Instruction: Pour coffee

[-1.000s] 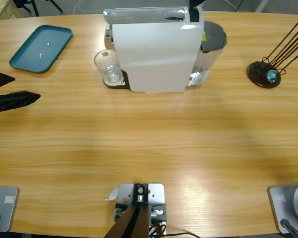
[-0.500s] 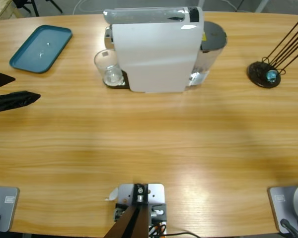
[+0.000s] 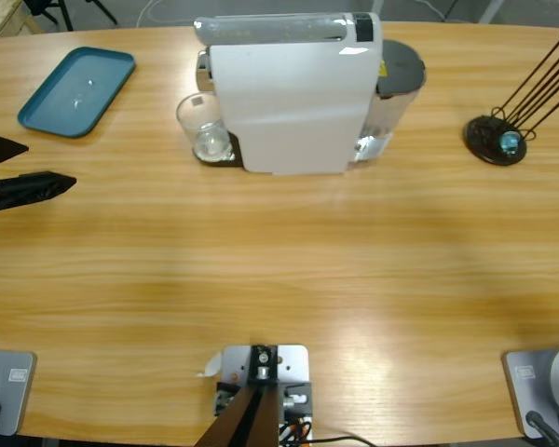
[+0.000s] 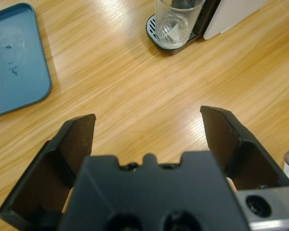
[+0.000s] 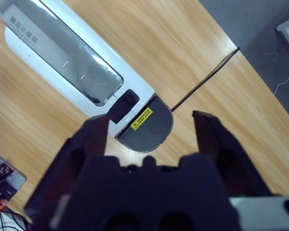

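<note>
glass tumbler (image 3: pixel 203 129) at coffee machine (image 3: pixel 289 93), contents unclear

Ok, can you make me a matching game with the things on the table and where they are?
Things:
1. tray
2. glass
3. left gripper
4. stick stand

Places:
A. under the coffee machine spout
B. far right of the table
C. open, at the left edge, holding nothing
D. far left corner, teal

Pairs: 1-D, 2-A, 3-C, 4-B
</note>
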Available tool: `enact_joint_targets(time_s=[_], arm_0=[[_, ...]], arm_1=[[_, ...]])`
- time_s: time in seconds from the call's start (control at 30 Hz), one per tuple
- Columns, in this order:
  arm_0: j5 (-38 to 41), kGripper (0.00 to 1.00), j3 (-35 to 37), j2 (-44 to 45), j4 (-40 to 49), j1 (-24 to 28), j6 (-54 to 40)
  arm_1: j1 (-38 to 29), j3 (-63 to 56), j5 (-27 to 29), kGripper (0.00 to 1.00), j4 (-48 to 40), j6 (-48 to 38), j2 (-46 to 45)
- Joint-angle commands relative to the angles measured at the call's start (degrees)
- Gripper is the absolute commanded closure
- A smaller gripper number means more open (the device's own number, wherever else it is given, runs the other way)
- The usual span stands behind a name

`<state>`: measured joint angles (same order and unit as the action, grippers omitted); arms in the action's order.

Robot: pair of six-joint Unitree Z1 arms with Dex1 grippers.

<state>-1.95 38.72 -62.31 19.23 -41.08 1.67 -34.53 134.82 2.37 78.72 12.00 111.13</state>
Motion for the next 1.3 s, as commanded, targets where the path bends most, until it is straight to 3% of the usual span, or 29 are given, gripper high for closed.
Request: enact_joint_targets(time_s=[0.03,0.5,0.67,0.8,1.07,1.3], arm_0=[[1.4,0.055,-1.6,0.1,0.1,0.4,0.3],[2.2,0.004,-1.6,0.1,-0.2,0.3,0.1],[2.2,0.004,-1.6,0.1,-0.2,0.3,0.1],[2.2,0.004,-1.8,0.4,-0.4,0.3,0.1],[0.6,0.004,-3.8,1.8,-3.9,0.3,0.2],[0.3,0.009,-6.3,2.6,-8.5,0.3,0.1]], arm_1=[[-0.1,-0.8,-1.1,0.0,1.3,-0.3,-0.8],[-0.2,-1.0,-2.7,0.0,2.0,0.2,-3.1],[-0.2,-5.3,-4.3,0.0,0.8,2.9,-11.6],[-0.2,-20.4,-4.6,0.0,-7.1,3.3,-25.4],[-0.2,-64.7,-6.1,0.0,-28.7,-1.6,-55.9],[-0.2,-90.4,-9.2,0.0,-46.0,-3.9,-68.4]])
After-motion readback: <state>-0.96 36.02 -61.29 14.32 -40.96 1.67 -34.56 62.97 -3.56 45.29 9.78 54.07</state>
